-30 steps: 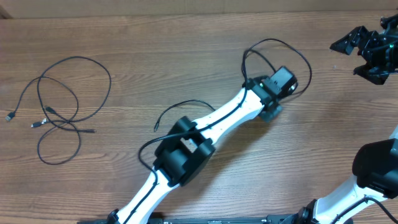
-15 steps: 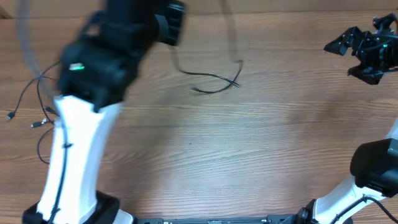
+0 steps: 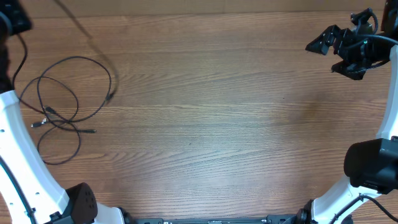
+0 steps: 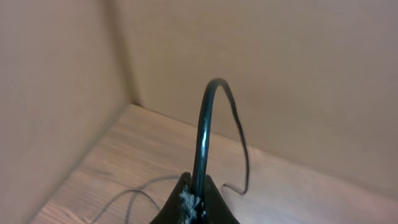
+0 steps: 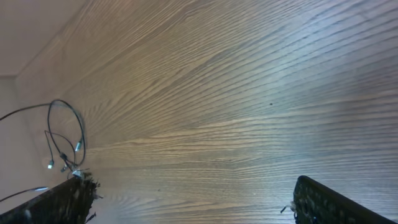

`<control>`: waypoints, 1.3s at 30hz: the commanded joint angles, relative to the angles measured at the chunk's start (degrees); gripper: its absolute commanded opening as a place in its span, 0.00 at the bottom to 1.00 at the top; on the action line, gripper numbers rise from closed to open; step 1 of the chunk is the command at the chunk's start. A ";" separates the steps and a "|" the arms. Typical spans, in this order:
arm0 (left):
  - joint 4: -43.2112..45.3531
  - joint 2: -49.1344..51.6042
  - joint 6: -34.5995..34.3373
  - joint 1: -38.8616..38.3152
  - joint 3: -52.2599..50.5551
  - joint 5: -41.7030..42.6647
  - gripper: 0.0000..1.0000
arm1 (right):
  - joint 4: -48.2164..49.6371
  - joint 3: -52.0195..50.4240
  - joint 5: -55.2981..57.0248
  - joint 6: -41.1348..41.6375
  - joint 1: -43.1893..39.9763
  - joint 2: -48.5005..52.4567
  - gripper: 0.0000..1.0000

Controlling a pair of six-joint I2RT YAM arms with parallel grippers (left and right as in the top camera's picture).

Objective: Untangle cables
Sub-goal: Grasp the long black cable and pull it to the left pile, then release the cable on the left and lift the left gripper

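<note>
A loose tangle of thin black cables (image 3: 59, 109) lies on the wooden table at the far left, with small plugs at its lower left. It also shows far off in the right wrist view (image 5: 65, 137). My left gripper (image 4: 198, 186) is shut on one black cable (image 4: 204, 124), which arcs up from the jaws and drops to the table. In the overhead view this cable (image 3: 93, 46) slants down from the top edge to its end beside the tangle. My right gripper (image 3: 329, 57) is open and empty at the far right, above the table, and its wide-spread fingers frame the right wrist view (image 5: 193, 199).
The left arm (image 3: 18, 143) runs up the left edge of the table, close to the tangle. The right arm (image 3: 373, 168) stands at the right edge. Tan walls close the back-left corner (image 4: 124, 93).
My left arm has swung from the table's middle to the far left, carrying one cable with it; that cable now ends beside the tangle. My right gripper has shifted slightly left.
</note>
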 commanded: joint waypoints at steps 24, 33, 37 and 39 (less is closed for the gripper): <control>-17.79 18.05 -8.24 13.25 0.00 0.09 0.73 | -0.15 1.51 0.72 -0.20 6.54 -1.75 1.00; -19.45 18.25 -7.02 12.92 0.28 0.33 0.92 | -0.11 1.51 1.70 -0.20 6.54 -1.75 1.00; -18.21 13.49 -7.02 10.88 0.28 0.74 0.90 | 0.09 1.51 1.22 -0.20 6.64 -1.75 1.00; -17.51 10.16 -7.02 9.05 0.28 0.72 0.89 | 0.17 1.51 1.25 -0.24 6.99 -1.77 1.00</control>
